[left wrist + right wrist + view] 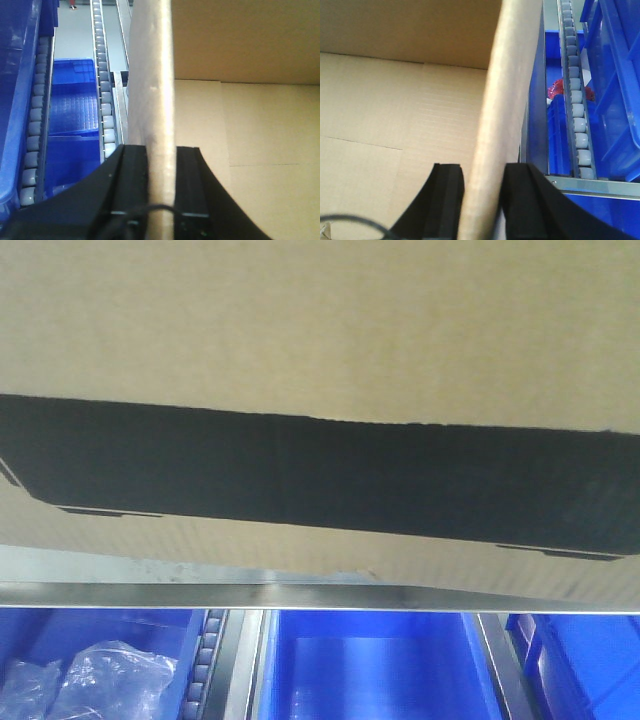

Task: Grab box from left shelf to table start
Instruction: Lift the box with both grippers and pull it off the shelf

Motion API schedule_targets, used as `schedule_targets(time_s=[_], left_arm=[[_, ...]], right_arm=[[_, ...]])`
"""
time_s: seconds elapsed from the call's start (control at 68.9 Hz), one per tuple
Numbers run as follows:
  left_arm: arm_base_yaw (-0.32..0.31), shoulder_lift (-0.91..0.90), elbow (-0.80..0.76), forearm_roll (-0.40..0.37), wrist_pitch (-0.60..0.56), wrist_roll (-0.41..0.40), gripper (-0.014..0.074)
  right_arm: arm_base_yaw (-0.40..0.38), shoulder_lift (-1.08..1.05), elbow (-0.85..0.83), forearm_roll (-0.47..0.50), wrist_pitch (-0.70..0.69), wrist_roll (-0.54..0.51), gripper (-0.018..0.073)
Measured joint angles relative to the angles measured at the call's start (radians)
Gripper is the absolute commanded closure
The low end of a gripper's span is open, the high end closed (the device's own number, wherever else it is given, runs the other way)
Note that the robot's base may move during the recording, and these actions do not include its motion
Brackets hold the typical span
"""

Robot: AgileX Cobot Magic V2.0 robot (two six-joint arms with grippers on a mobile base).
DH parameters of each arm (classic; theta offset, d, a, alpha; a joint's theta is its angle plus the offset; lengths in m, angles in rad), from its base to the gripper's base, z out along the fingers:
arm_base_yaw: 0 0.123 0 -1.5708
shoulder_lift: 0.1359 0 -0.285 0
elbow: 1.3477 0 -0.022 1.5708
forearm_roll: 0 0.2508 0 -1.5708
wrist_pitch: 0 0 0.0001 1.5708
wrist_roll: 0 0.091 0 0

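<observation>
The brown cardboard box (320, 330) with its black panel (300, 475) fills the upper front view, just above the left shelf's silver front rail (300, 592). My left gripper (161, 152) is shut on the box's left wall (157, 75), one black finger (132, 180) outside and the other inside. On the opposite side, my right gripper (482, 172) is shut on the right wall (512, 75) in the same way. The open inside of the box (395, 110) holds nothing that I can see. The table is out of view.
Blue plastic bins (380, 670) sit on the level below the rail, one holding a clear plastic bag (100, 680). Roller tracks (102, 85) (577, 110) run close along both sides of the box. A red item (557, 90) lies in a bin at the right.
</observation>
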Motion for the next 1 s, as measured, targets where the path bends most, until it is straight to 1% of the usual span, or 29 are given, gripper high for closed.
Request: schedule_targets(time_s=[1.001], left_arm=[[0.0, 0.0, 0.001, -0.008, 0.004, 0.0, 0.07]], right_arm=[[0.0, 0.0, 0.0, -0.002, 0.0, -0.005, 0.0503]])
